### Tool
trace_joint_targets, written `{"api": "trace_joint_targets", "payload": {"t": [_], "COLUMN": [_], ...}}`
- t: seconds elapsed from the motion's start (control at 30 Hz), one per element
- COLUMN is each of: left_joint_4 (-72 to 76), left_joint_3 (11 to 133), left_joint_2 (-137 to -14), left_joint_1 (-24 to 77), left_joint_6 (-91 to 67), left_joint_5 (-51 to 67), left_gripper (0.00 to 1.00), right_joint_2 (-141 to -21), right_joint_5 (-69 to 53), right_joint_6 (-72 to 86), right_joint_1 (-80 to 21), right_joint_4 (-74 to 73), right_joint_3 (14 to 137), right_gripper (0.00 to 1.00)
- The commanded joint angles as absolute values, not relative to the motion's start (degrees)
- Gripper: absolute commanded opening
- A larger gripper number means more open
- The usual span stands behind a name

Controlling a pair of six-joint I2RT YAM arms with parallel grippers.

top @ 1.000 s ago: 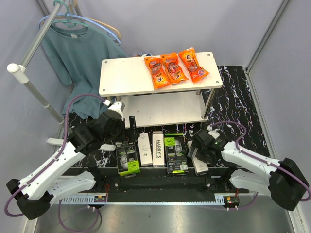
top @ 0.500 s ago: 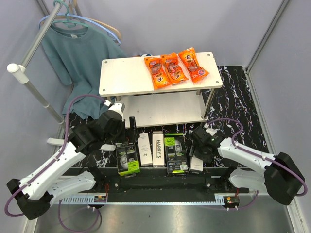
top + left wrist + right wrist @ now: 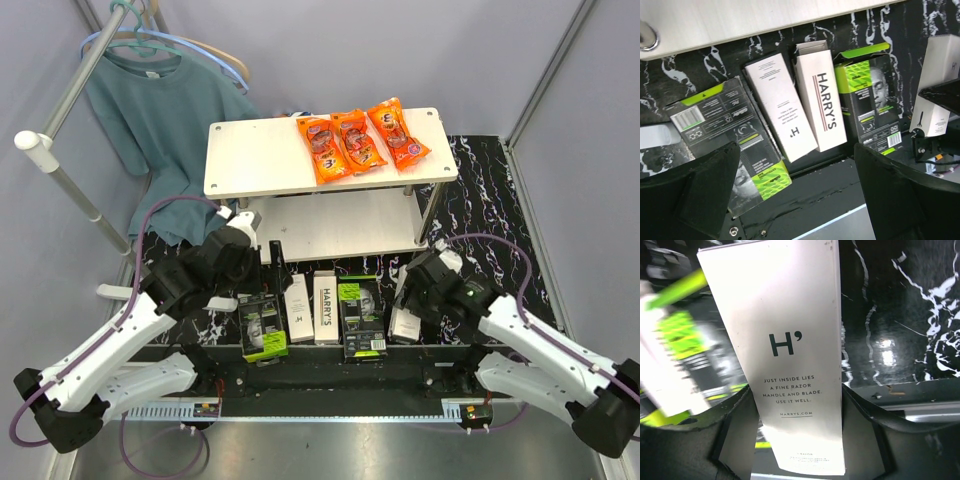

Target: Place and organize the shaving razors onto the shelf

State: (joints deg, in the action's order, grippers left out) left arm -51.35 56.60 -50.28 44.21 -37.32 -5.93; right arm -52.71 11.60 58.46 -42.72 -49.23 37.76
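While the right tool (image 3: 800, 410) grips the slim white Harry's razor box (image 3: 405, 324) low and right of centre in the overhead view, it should lift squarely, clear the neighbouring black razor box (image 3: 362, 315), then set it on the shelf (image 3: 280, 160) above; the left tool (image 3: 800, 187) gapes open.

Bright, even light; glare on the black mat (image 3: 885, 347); right-wrist edges blurred.

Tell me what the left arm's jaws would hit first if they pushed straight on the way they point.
Most likely the white box marked H, standing upright on the table in line between the open jaws, beside the HARRY'S box. Depth is unclear.
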Motion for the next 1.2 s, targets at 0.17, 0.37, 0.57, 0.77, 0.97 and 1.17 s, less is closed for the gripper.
{"api": "trace_joint_targets", "payload": {"t": [0.17,0.37,0.57,0.77,0.97,1.17], "left_joint_4": [-40.88,-33.84,-33.75,-32.61,-29.1,-23.73], "left_joint_3": [55.11,53.35,56.68,60.03,60.03,57.4], "left_joint_2": [-48.96,-48.87,-50.27,-48.87,-47.73,-46.41], "left_joint_1": [44.3,47.02,52.38,55.89,59.06,61.7], "left_joint_6": [-39.98,-43.94,-47.46,-47.46,-49.04,-50.97], "left_joint_5": [3.42,6.24,0.89,-3.07,-4.3,-5.97], "left_gripper": [0.99,0.99,0.99,0.99,0.99,0.99], "right_joint_2": [-47.9,-50.17,-60.88,-69.07,-75.32,-76.64], "right_joint_5": [15.38,13.36,20.11,24.78,26.1,26.19], "right_joint_6": [58.8,57.4,55.81,55.46,55.37,56.51], "right_joint_1": [-42.98,-43.07,-51.32,-58.26,-62.83,-64.25], "right_joint_4": [-58.27,-56.34,-59.93,-58.98,-55.55,-52.3], "right_joint_3": [51.41,60.97,76.86,88.31,92.63,92.64], "right_gripper": [0.51,0.5,0.53,0.53,0.53,0.53]}}
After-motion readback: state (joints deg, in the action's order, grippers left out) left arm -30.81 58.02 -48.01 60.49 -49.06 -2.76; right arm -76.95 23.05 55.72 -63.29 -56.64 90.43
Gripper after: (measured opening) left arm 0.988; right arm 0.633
